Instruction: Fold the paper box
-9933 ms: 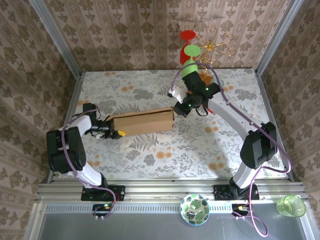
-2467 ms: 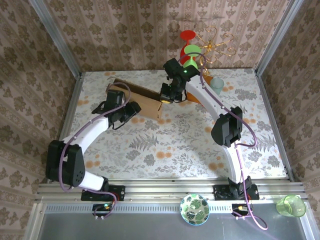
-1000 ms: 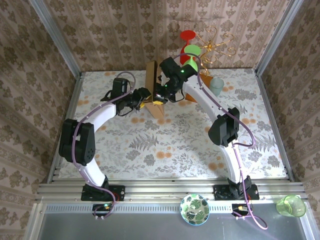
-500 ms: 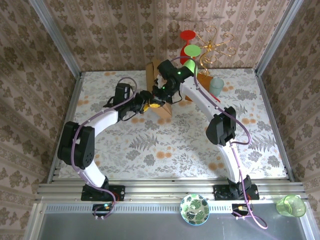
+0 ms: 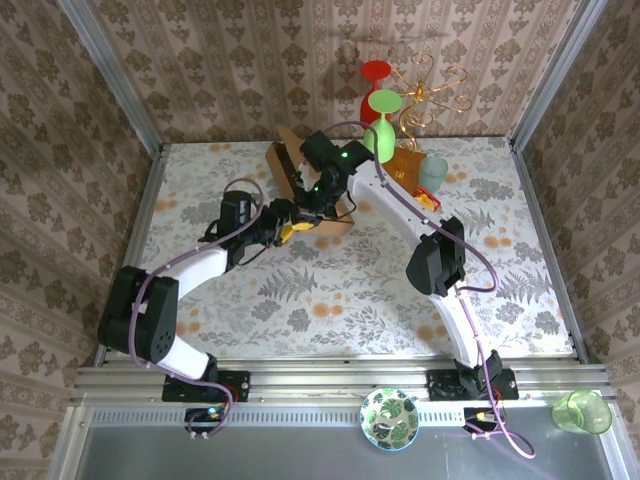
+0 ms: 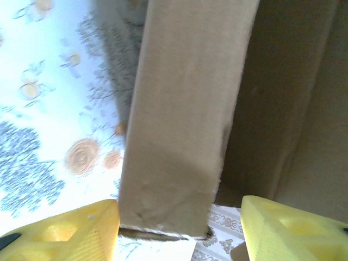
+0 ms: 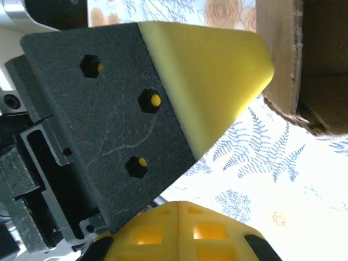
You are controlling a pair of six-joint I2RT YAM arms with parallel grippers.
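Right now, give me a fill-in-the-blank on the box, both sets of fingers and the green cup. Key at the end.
1. The paper box is made of plain brown ____.
2. The left gripper has its yellow fingers ____, with a box panel just ahead of them.
3. The right gripper has its fingers ____.
4. The green cup stands on the grey ledge in front of the arm bases, at its ____ end.

Missing words: cardboard; open; shut; right.

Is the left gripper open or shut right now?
Open: on the left gripper, the yellow fingers stand far apart, a panel of the paper box between them.
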